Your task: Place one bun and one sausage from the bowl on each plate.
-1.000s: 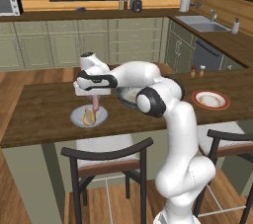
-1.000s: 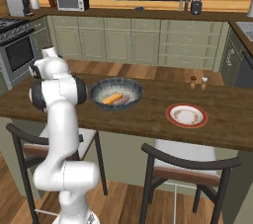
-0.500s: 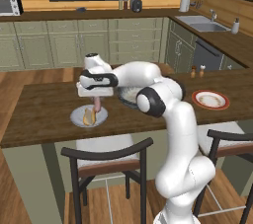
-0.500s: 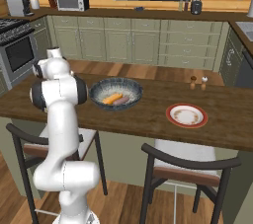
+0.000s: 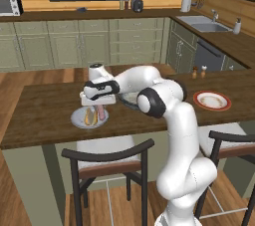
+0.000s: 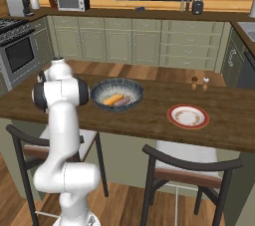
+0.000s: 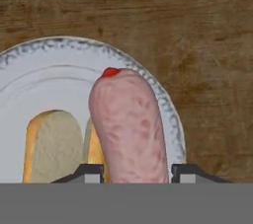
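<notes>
Tool (image 5: 101, 115) pointing down over grey plate (image 5: 78, 120), gripping sausage (image 7: 129, 127) upright

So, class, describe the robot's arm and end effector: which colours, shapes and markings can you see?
The arm is glossy white, built of rounded tubular segments with dark grey joint rings. The end effector has a white boxy block beneath a dark band, ending in two small dark fingertips. No cables or markings show.

Gripped between the two dark fingertips (image 7: 89, 172): a pinkish sausage (image 7: 130, 128) with a red tip, pointing away over the light grey plate (image 7: 44, 80). Just beside it on the plate, a bun (image 7: 53, 146). Beyond the plate's rim, a brown wooden counter (image 7: 197, 30).
</notes>
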Robot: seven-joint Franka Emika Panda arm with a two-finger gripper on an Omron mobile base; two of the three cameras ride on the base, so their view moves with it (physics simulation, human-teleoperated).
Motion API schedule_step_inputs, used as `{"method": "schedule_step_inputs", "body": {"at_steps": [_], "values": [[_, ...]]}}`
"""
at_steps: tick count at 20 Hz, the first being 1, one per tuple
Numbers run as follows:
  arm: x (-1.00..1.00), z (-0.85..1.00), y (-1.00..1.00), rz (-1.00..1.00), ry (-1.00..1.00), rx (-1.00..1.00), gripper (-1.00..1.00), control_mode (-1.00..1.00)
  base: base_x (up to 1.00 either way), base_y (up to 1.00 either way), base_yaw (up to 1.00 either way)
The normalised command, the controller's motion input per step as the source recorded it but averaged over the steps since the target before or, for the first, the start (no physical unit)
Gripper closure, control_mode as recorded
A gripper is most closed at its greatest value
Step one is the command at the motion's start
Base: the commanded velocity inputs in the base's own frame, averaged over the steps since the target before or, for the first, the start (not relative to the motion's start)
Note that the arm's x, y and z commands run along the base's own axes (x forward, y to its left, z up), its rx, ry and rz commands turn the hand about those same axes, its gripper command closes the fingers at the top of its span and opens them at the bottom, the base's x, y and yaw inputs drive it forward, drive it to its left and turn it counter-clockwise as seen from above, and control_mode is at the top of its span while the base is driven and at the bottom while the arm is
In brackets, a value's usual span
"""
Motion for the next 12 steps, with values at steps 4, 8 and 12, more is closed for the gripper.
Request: {"method": "schedule_step_inputs", "body": {"at_steps": [4, 8, 12], "values": [[0.16, -0.12, 0.35, 0.01, -0.01, 0.0, 1.0, -1.0, 0.0, 0.0, 0.0], [0.11, -0.05, 0.34, 0.0, -0.05, 0.0, 1.0, -1.0, 0.0, 0.0, 0.0], [0.0, -0.35, 0.18, 0.0, 0.0, 0.05, 1.0, -1.0, 0.0, 0.0, 0.0]]}}
